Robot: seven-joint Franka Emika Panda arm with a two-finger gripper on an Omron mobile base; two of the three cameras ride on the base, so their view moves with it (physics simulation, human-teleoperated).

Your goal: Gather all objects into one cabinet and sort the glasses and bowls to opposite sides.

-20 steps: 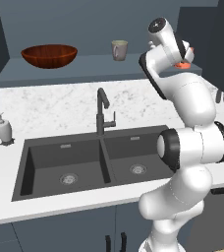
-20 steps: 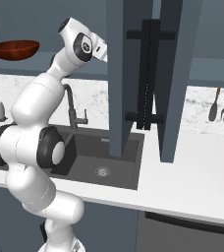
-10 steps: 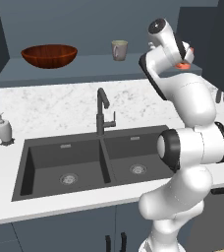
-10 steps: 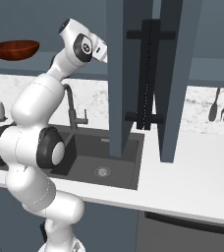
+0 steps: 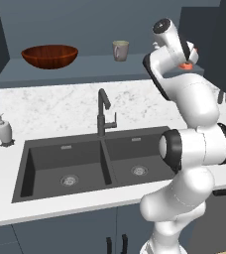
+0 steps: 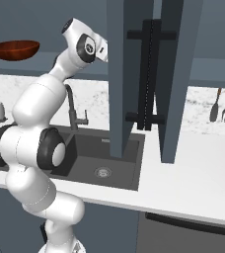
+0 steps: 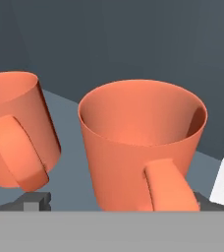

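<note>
Two orange mugs stand upright on the slate-blue cabinet floor (image 7: pixel 67 106) in the hand view. The nearer mug (image 7: pixel 141 142) sits between the tips of my gripper (image 7: pixel 116 199), handle toward the camera. The other orange mug (image 7: pixel 15 128) is just to its left. The jaws stand open, wider than the mug, with the left fingertip (image 7: pixel 35 199) clear of it. In the left base view a patch of orange mug (image 5: pixel 186 64) shows past the wrist. The reddish-brown bowl (image 5: pixel 49 54) sits at the shelf's left end and the grey-beige mug (image 5: pixel 120 49) near its middle.
An open cabinet door with a long black bar handle (image 6: pixel 149 74) hangs close to the right of the arm. Below are a double sink (image 5: pixel 85 163), a black faucet (image 5: pixel 103 111) and a white soap dispenser (image 5: pixel 4 131). Utensils (image 6: pixel 220 104) hang on the far right wall.
</note>
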